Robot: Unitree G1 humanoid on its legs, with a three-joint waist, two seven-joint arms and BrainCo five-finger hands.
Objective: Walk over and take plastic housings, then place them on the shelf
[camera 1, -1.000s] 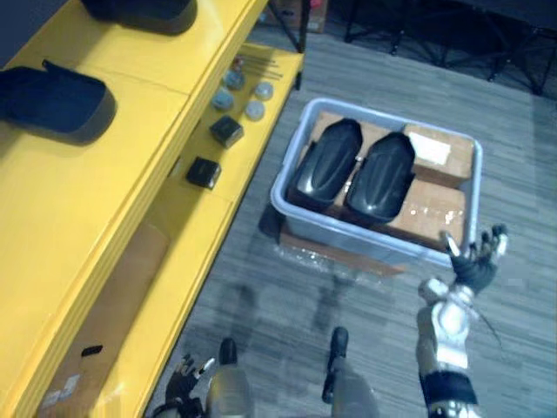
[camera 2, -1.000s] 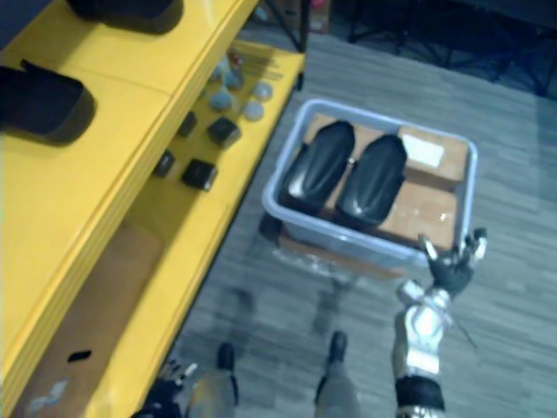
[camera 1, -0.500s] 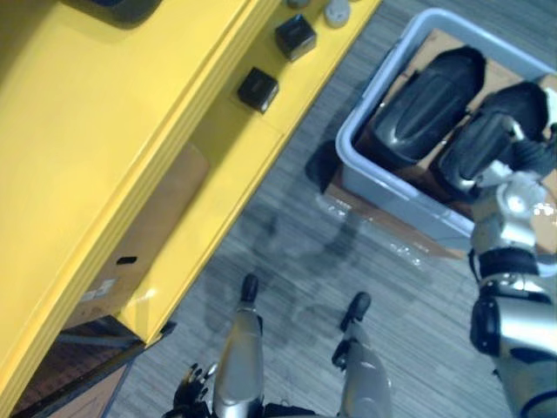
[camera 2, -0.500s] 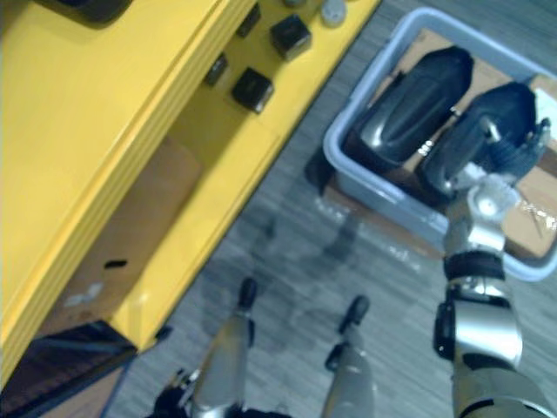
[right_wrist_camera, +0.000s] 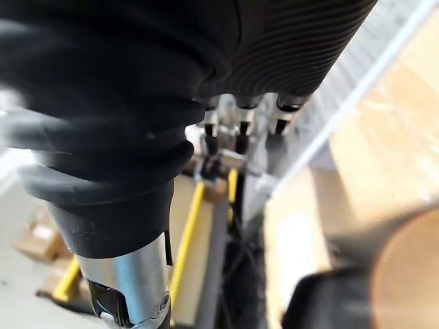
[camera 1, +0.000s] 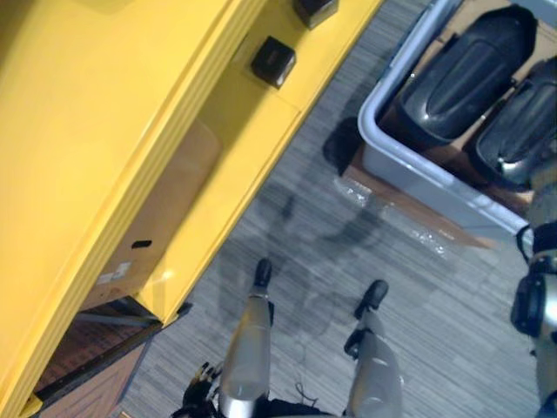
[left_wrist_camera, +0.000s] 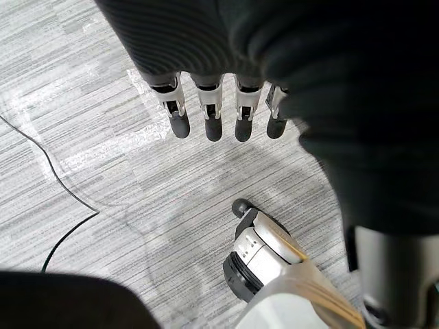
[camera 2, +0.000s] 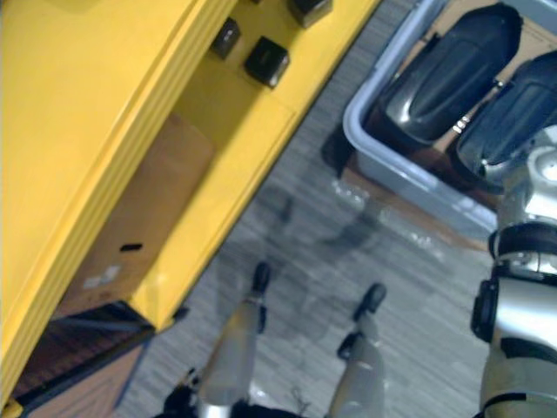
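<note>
Two black plastic housings lie side by side in a grey bin [camera 1: 409, 165] on the floor: one on the left [camera 1: 466, 74] and one on the right [camera 1: 522, 131]. My right arm [camera 2: 522, 287] reaches up to the bin's near right side, by the right housing. In the right wrist view my right hand [right_wrist_camera: 241, 133] hangs with straight fingers beside the bin's rim [right_wrist_camera: 357, 89], holding nothing. My left hand [left_wrist_camera: 212, 110] hangs low at my side over the carpet, fingers straight and empty; it is also at the bottom edge [camera 1: 198, 401].
A yellow shelf unit [camera 1: 130, 113] runs along my left. Small black boxes [camera 1: 273, 61] sit on its lower level and a cardboard box [camera 1: 165, 209] stands under it. The bin rests on flat cardboard [camera 1: 409, 205]. Grey carpet lies between shelf and bin.
The camera has tipped down and come closer to the bin. My right hand went from outside the bin's near rim to over the right housing, at the view's right edge.
</note>
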